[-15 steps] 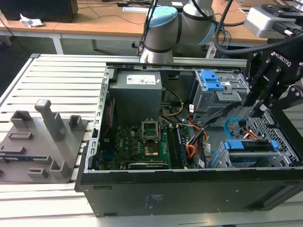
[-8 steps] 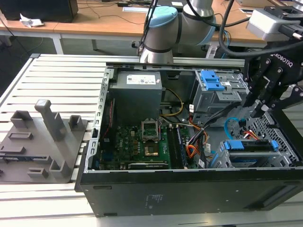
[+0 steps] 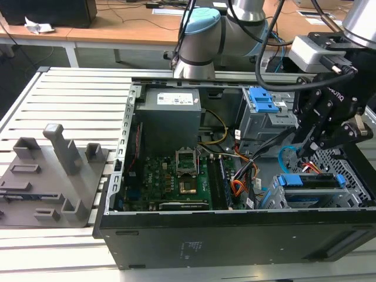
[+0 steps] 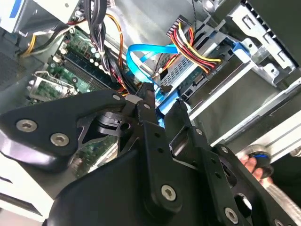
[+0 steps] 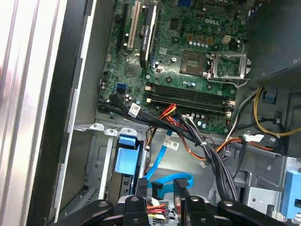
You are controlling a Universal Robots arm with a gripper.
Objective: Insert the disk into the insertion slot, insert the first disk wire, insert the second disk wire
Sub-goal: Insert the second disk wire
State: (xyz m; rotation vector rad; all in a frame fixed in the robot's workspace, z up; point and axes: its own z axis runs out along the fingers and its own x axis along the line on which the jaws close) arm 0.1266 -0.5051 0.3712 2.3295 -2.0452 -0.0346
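Step three, by my reading — disk [image 3: 311, 181] seated in slot [image 3: 351, 175]; hand [image 5: 161, 182] part open, straddling blue cable [image 5: 178, 178] — not clamped.

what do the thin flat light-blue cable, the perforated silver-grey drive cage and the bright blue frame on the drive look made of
Thin flat light-blue cable: flexible plastic sheath, glossy; it bends in a loop. Perforated silver-grey drive cage: sheet metal, dull sheen, punched holes. Bright blue frame: likely moulded plastic, even matte colour.
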